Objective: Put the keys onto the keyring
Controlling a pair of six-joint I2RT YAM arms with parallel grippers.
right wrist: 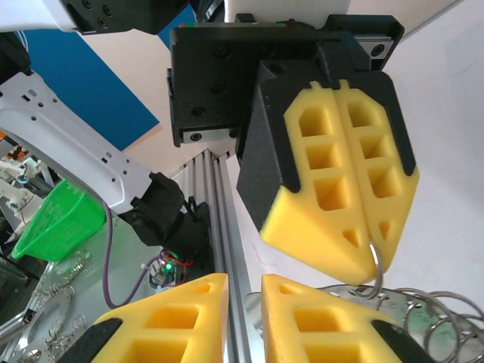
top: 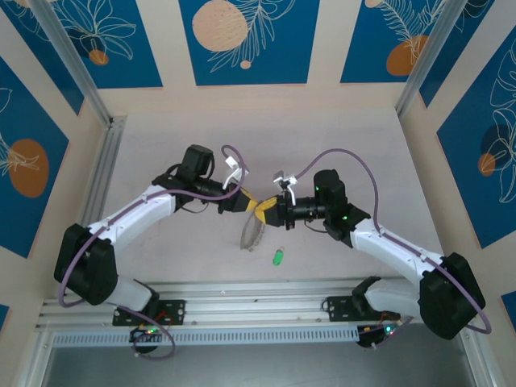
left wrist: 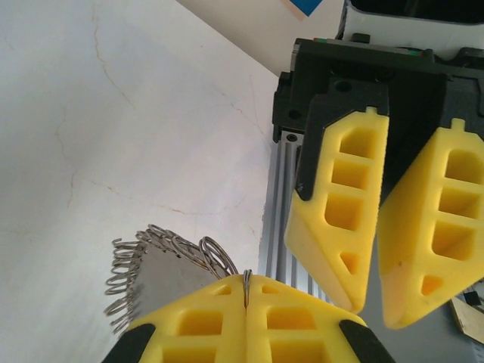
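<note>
The keyring hangs floppy between the two arms in the top view, a loop edged with silvery wire rings. My left gripper is shut on one wire ring of it, the wire pinched between the yellow pads. My right gripper faces it from the right, jaws slightly apart with nothing between them. In the right wrist view the left gripper's shut fingers hold the wire ring just above my right finger. The green key lies on the table below the grippers.
An aluminium rail runs along the near table edge. Side walls and a frame post enclose the table. A green bin sits off the table.
</note>
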